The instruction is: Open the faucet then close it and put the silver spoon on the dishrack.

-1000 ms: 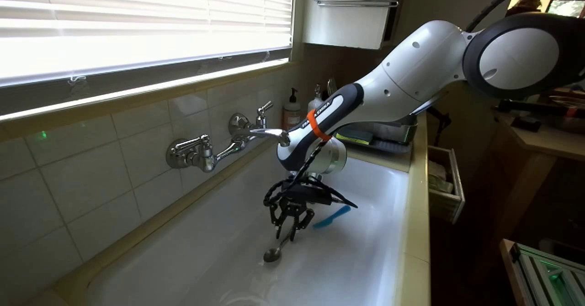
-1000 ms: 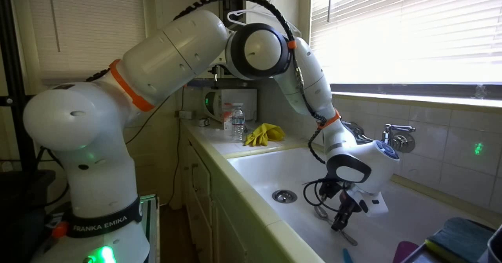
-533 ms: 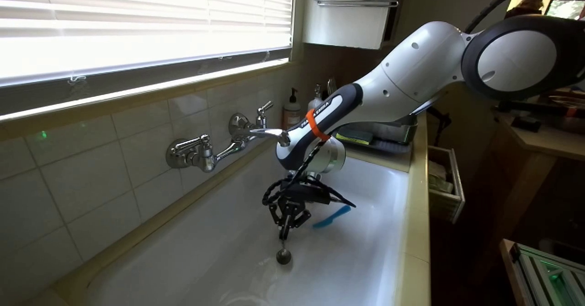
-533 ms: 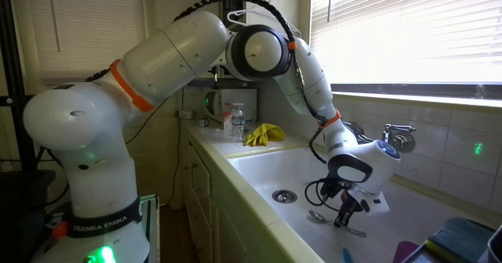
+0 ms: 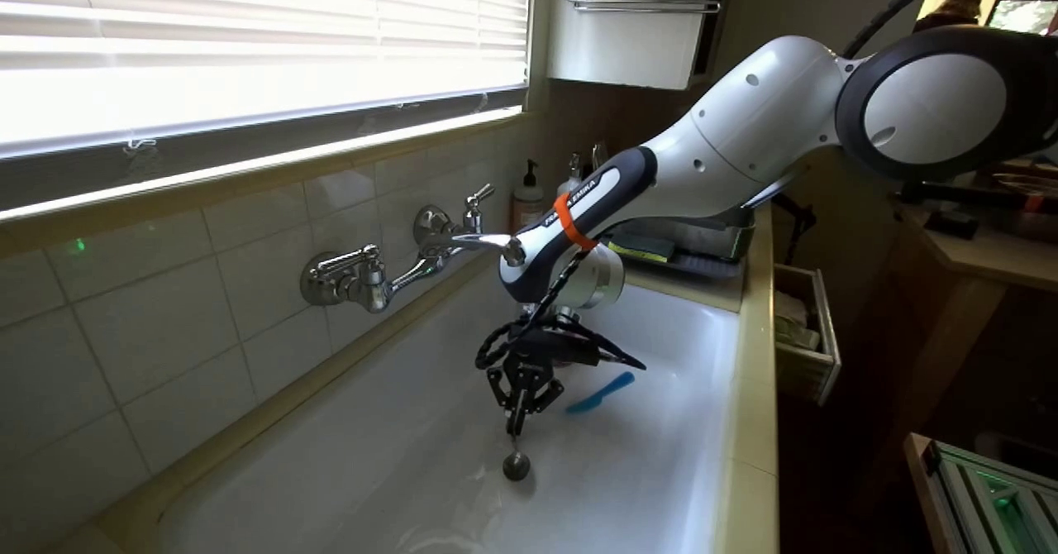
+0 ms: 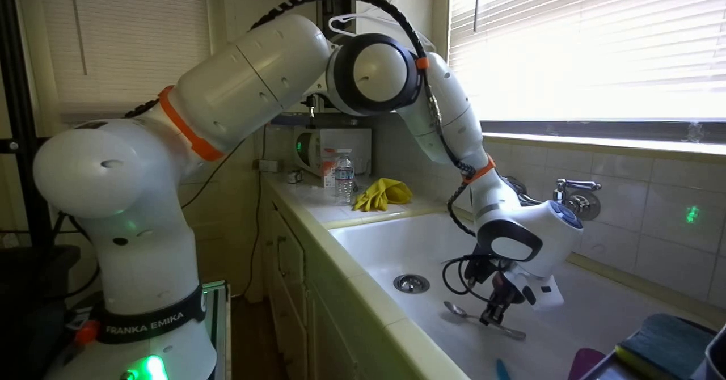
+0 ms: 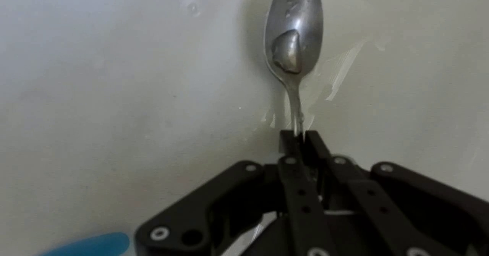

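Observation:
The silver spoon (image 5: 516, 465) is low over the sink floor in both exterior views (image 6: 456, 310), bowl pointing away from the gripper. My gripper (image 5: 515, 430) is shut on its thin handle, seen also in an exterior view (image 6: 491, 316). In the wrist view the spoon's bowl (image 7: 294, 38) holds a little water, and its handle runs between the fingertips (image 7: 300, 135). The chrome faucet (image 5: 376, 281) is on the tiled wall; the arm partly hides it in an exterior view (image 6: 579, 198). The dark gray dishrack (image 5: 711, 266) stands at the sink's far end, partly behind the arm.
A blue utensil (image 5: 601, 394) lies in the sink, also in the wrist view (image 7: 95, 244). A purple cup (image 6: 586, 363) stands near the rack. A sponge with a dark cloth (image 6: 669, 343), soap bottles (image 5: 528, 200) and the sink rim (image 5: 750, 438) are nearby.
The gripper closed on the spoon's handle, and the spoon turned into line with the fingers. Since then gripper and spoon have hardly moved.

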Action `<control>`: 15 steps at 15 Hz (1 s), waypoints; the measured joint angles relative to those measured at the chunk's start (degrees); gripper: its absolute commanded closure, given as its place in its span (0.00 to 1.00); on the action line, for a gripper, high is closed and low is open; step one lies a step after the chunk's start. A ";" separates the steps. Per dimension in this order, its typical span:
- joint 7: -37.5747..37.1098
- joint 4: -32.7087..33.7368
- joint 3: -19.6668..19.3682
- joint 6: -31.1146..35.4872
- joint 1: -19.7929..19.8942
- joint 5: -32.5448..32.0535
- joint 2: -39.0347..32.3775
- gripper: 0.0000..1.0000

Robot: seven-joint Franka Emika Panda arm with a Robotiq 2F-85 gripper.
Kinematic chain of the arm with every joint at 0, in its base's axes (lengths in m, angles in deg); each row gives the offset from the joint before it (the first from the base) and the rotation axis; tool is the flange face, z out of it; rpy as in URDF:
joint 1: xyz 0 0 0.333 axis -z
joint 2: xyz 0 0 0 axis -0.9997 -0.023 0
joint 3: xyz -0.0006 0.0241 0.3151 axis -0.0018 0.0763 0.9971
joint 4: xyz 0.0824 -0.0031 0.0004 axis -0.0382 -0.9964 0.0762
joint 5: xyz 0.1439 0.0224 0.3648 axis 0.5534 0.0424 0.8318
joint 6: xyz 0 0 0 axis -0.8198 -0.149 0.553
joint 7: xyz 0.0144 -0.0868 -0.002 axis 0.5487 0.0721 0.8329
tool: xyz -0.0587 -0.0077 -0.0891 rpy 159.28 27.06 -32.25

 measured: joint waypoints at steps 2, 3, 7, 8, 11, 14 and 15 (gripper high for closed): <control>0.43 0.10 -0.03 -1.25 0.12 -0.02 0.72 0.97; 0.73 0.11 -0.02 -1.82 0.20 -0.02 1.20 0.97; 2.49 0.11 -0.01 -3.76 0.89 -0.15 3.86 0.97; 2.49 0.04 -0.45 -3.56 0.76 -0.45 4.57 0.97; 2.44 -0.86 -2.13 -2.27 -0.30 -2.77 6.73 0.97; 1.87 -2.02 -3.64 -1.18 -1.89 -6.03 8.63 0.97; 1.50 -2.50 -4.03 -0.90 -2.39 -7.01 9.23 0.97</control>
